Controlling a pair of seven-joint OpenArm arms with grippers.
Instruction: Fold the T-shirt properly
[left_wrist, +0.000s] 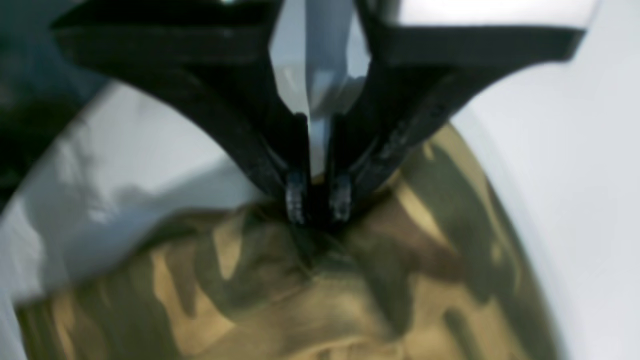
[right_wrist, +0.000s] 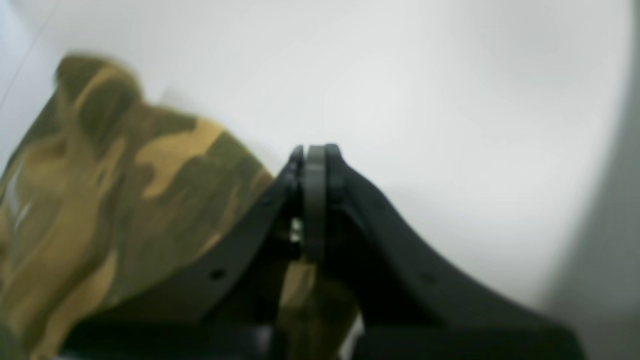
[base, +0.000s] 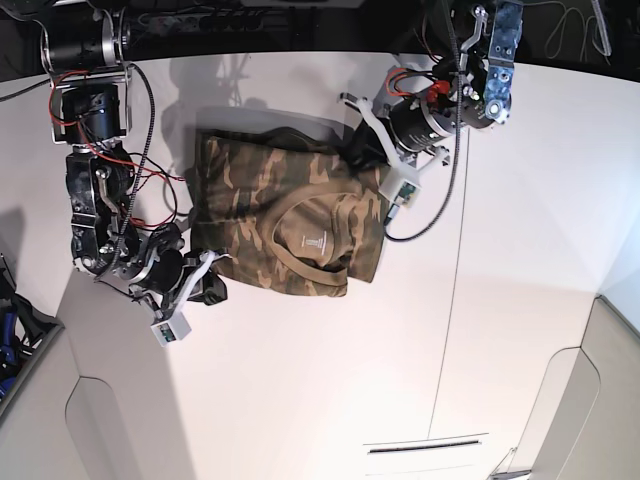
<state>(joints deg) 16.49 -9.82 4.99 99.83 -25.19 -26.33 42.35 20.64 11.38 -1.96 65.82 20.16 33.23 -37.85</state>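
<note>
The camouflage T-shirt (base: 262, 205) is held up by its far right corner over the white table as a rough rectangle, its tan collar (base: 312, 208) and white label facing up near the front right. My left gripper (base: 357, 150) is at the shirt's far right corner. In the left wrist view that gripper (left_wrist: 318, 205) is shut on a bunched pinch of T-shirt (left_wrist: 350, 300) cloth. My right gripper (base: 215, 285) sits at the shirt's near left corner. The right wrist view shows this gripper (right_wrist: 315, 150) shut, tips over bare table, with the T-shirt (right_wrist: 125, 200) beside and beneath the fingers.
The table (base: 520, 330) is white, with a thin seam (base: 455, 260) running front to back right of the shirt. Black cables (base: 450, 195) hang from the left arm, red and black wires (base: 140, 180) from the right arm. The dark back edge (base: 300, 35) lies behind.
</note>
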